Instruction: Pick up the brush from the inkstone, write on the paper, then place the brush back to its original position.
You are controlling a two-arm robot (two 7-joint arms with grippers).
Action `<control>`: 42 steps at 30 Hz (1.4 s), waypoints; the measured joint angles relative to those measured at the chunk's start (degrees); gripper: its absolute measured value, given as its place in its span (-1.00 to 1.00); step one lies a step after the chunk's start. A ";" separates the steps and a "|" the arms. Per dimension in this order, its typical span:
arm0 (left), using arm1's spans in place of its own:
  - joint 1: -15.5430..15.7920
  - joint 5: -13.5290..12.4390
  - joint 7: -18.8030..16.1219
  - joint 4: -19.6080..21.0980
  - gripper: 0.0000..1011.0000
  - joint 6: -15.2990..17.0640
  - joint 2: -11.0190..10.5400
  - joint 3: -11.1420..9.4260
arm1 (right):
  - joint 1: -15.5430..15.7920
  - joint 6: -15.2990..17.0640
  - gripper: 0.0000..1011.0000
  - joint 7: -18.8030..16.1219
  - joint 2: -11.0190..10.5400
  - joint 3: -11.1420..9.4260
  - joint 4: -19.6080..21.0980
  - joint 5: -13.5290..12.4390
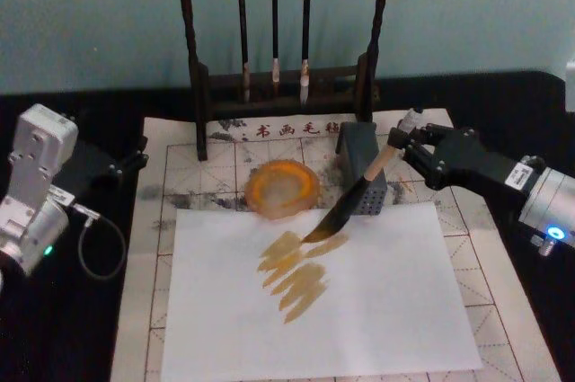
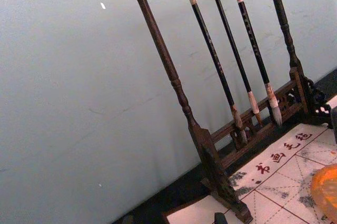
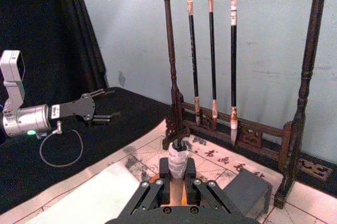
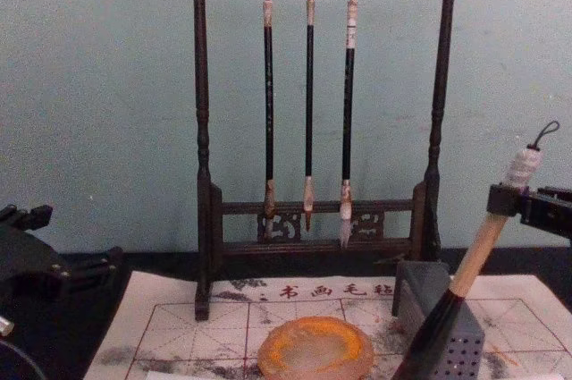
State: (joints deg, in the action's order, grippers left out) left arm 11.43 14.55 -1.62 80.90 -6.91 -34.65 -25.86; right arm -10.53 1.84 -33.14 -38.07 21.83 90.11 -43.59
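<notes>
While the right gripper (image 1: pixel 406 143) pinches its handle just under the white cap, the one brush (image 1: pixel 359 189) leans steeply, with the cap toward the robot's right. Its dark tip touches the white sheet (image 1: pixel 386 292). In the right wrist view the fingers (image 3: pixel 152 190) press on both sides of the handle below the cap. From the chest view the brush (image 4: pixel 469 268) crosses in front of the one grey block (image 4: pixel 429 295).

Beside the tip lies a zigzag of amber strokes (image 1: pixel 296 274); they run together, so I cannot count them exactly. The white sheet lies on the paper (image 1: pixel 180 166) with the red grid, which shows around it on all sides. The one inkstone (image 1: pixel 283 188) sits on the paper just beyond the far edge of the white sheet, near the brush tip but apart from it. The block stands just to its right.

Behind them, a dark wooden rack (image 4: pixel 201 130) with two posts holds three thin brushes (image 4: pixel 308 103), which hang side by side.

The left gripper (image 1: pixel 135 162) is parked well to the left above the black cloth, off the paper, with its fingers spread and nothing between them.
</notes>
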 joint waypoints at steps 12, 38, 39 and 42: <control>0.00 0.00 0.00 0.00 0.98 0.00 0.00 0.00 | 0.85 0.48 -0.66 0.65 -0.64 -1.15 0.76 0.10; 0.00 0.00 0.00 0.00 0.98 0.00 0.00 0.00 | 1.62 1.04 -0.66 0.30 -1.19 -2.67 1.51 -0.74; 0.00 0.00 0.00 0.00 0.98 0.00 0.00 0.00 | 1.58 0.99 -0.66 0.23 -1.12 -2.67 1.48 -0.84; 0.00 0.00 0.00 0.00 0.98 0.00 0.00 0.00 | 1.49 0.62 -0.66 -0.06 -0.75 -2.70 1.25 -1.48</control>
State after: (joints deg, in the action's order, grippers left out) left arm 11.43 14.55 -1.62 80.90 -6.91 -34.65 -25.86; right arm -9.03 2.46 -33.20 -38.82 19.12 91.37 -45.07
